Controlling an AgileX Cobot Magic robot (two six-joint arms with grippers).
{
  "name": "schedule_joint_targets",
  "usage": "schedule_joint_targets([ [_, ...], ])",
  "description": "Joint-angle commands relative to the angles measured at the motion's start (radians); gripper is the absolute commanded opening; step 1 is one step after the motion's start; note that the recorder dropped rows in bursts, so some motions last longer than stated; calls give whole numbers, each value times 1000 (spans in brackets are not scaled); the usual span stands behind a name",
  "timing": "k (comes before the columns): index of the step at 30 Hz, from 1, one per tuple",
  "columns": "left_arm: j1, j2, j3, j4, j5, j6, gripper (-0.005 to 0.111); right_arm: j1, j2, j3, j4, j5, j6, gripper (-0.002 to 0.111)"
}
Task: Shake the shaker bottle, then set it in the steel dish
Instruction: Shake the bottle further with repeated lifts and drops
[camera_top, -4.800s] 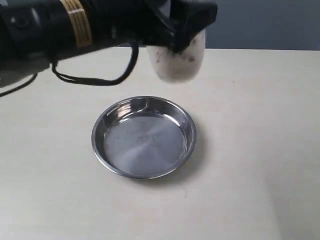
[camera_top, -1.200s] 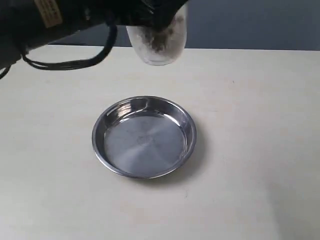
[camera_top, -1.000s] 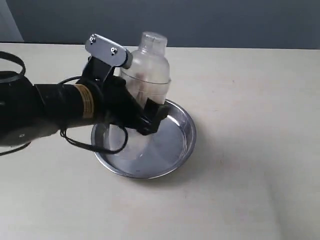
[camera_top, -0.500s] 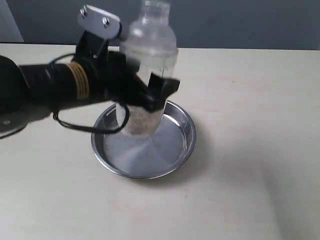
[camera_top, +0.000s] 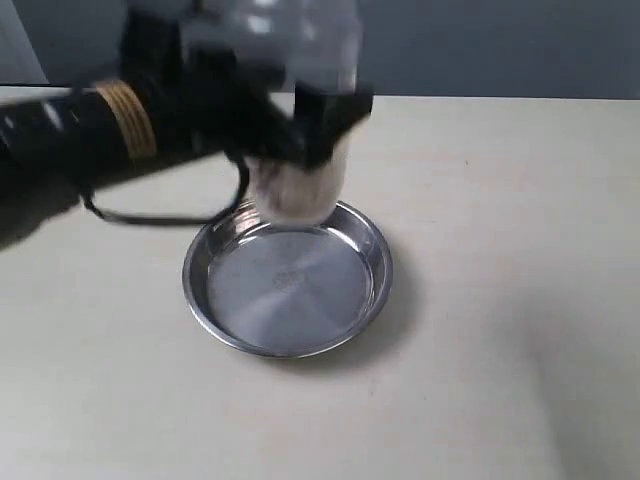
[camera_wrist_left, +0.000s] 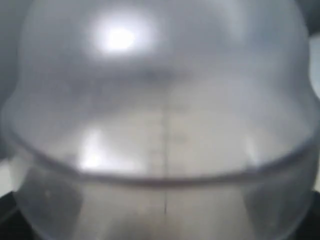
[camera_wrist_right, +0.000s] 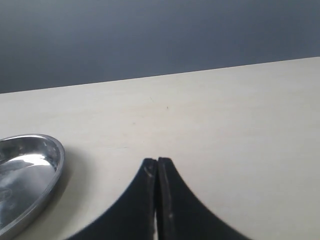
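My left gripper (camera_top: 290, 130) is shut on the shaker bottle (camera_top: 298, 185) and holds it in the air above the far rim of the steel dish (camera_top: 372, 300). The bottle is blurred by motion; its clear base hangs just over the dish and its frosted dome is near the top edge. In the left wrist view the bottle (camera_wrist_left: 165, 125) fills the picture, dome and measuring marks showing, and hides most of the fingers. The dish is bare inside, and its rim (camera_wrist_right: 52, 170) also shows in the right wrist view. My right gripper (camera_wrist_right: 157, 161) is shut on nothing, low over the table beside the dish.
The pale tabletop (camera_top: 500, 250) spreads around the dish, and a dark wall stands behind its far edge. The black left arm with a yellow band (camera_top: 125, 118) and a hanging cable (camera_top: 150, 218) reaches in from the left.
The bottle has swung up and down with the left arm. In the last half second it has risen out of the dish toward its far rim. The dish has stayed put.
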Motion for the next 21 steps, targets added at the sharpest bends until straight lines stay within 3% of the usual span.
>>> schedule_joint_targets([
  [1, 0, 2, 38, -7, 112, 33, 0, 3, 4, 1, -3, -14, -4, -1],
  [4, 18, 87, 138, -52, 13, 18, 0, 3, 4, 1, -3, -14, -4, -1],
  [6, 17, 17, 98, -37, -206, 3, 0, 3, 4, 1, -3, -14, -4, -1],
  [7, 17, -19, 53, -37, -222, 11, 0, 3, 4, 1, -3, -16, -4, -1],
  [8, 19, -70, -32, -39, -116, 63, 0, 3, 4, 1, -3, -14, -4, -1],
  [10, 19, -38, -4, -39, 122, 71, 0, 3, 4, 1, -3, -14, -4, -1],
  [11, 19, 3, 41, -39, 141, 71, 0, 3, 4, 1, -3, -14, -4, -1],
  [13, 29, 76, 122, -73, 25, 23, 0, 3, 4, 1, -3, -14, -4, -1],
  [15, 1, -8, 26, 36, -43, -43, 0, 3, 4, 1, -3, -14, -4, -1],
  [17, -6, -78, -84, 120, 16, -30, 0, 3, 4, 1, -3, -14, -4, -1],
  [19, -3, -7, -28, 99, 170, -17, 0, 3, 4, 1, -3, -14, -4, -1],
  [21, 25, 121, 63, 53, 107, -76, 0, 3, 4, 1, -3, -14, -4, -1],
])
